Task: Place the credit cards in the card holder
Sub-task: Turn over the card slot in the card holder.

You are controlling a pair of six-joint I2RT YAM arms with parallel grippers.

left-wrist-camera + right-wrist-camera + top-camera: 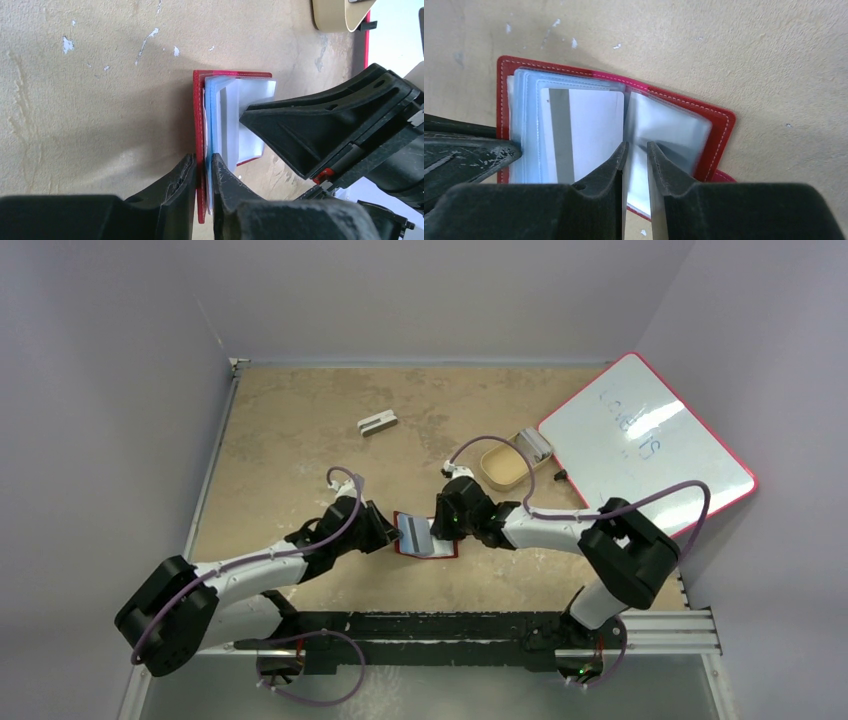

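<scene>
The red card holder (445, 551) lies open on the table between both grippers. My left gripper (391, 532) is shut on its left cover and the clear sleeves, as the left wrist view shows (202, 161) on the red cover (198, 100). In the right wrist view a white credit card with a grey stripe (589, 130) sits in a sleeve on the left side of the holder (720, 125). My right gripper (438, 524) (636, 146) has its jaws almost closed on a clear sleeve near the middle of the holder.
A tan oval tray (503, 468) stands behind the right arm, next to a red-edged whiteboard (645, 440) at the right. A small grey-white block (377, 423) lies at the back middle. The right gripper's finger (300, 125) crowds the left wrist view.
</scene>
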